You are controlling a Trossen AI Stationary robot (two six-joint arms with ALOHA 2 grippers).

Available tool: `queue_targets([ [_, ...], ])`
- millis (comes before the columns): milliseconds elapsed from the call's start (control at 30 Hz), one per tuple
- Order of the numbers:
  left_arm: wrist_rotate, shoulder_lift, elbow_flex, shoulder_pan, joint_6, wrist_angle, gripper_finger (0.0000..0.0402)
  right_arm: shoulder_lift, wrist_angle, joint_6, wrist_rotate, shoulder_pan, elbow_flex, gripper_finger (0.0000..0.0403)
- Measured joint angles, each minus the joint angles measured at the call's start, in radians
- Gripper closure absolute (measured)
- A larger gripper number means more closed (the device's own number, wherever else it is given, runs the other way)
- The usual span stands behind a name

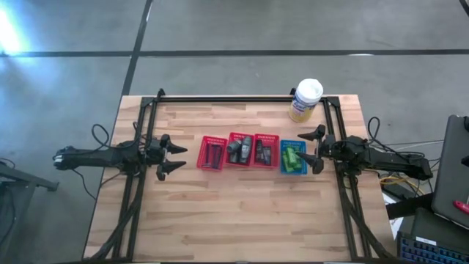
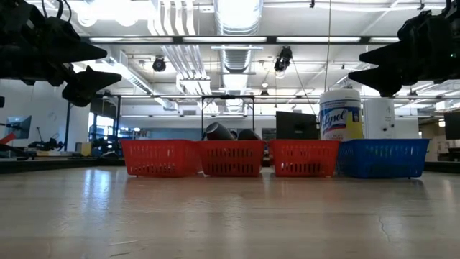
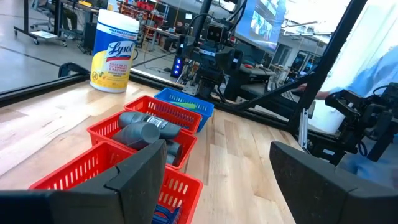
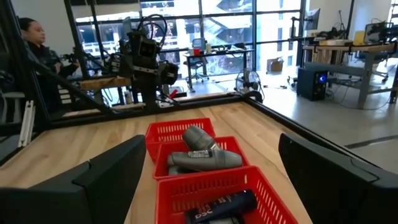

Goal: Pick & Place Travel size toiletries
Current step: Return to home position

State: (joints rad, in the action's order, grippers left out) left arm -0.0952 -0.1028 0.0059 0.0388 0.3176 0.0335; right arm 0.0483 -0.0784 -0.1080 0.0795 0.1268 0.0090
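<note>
Four small baskets stand in a row mid-table. The left red basket [image 1: 214, 152] holds thin dark sticks. The middle red basket [image 1: 239, 150] holds grey tubes [image 3: 146, 129] [image 4: 200, 154], which stick up over its rim [image 2: 219, 132]. The third red basket [image 1: 265, 150] holds dark bottles [image 4: 221, 208]. The blue basket [image 1: 293, 158] holds green bottles [image 1: 292, 157]. My left gripper [image 1: 174, 158] [image 3: 217, 180] hangs open to the left of the row. My right gripper [image 1: 314, 149] [image 4: 211, 186] hangs open at the blue basket's right end. Both are raised above the table [image 2: 79, 61] [image 2: 392, 65].
A large white-and-yellow wipes canister [image 1: 305, 99] [image 2: 340, 114] stands near the table's far edge, right of centre. Black frame rails [image 1: 220, 99] run along the far edge and both sides. A person [image 4: 34, 43] sits beyond the table, and a blue sleeve [image 3: 379, 68] shows at the other side.
</note>
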Motion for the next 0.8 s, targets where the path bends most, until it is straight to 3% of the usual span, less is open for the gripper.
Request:
queue_targets([
  [800,0.0,0.0,0.0,0.0,0.0,0.0,0.011,0.0,0.0,0.008,0.0,0.0,0.0,0.0039],
])
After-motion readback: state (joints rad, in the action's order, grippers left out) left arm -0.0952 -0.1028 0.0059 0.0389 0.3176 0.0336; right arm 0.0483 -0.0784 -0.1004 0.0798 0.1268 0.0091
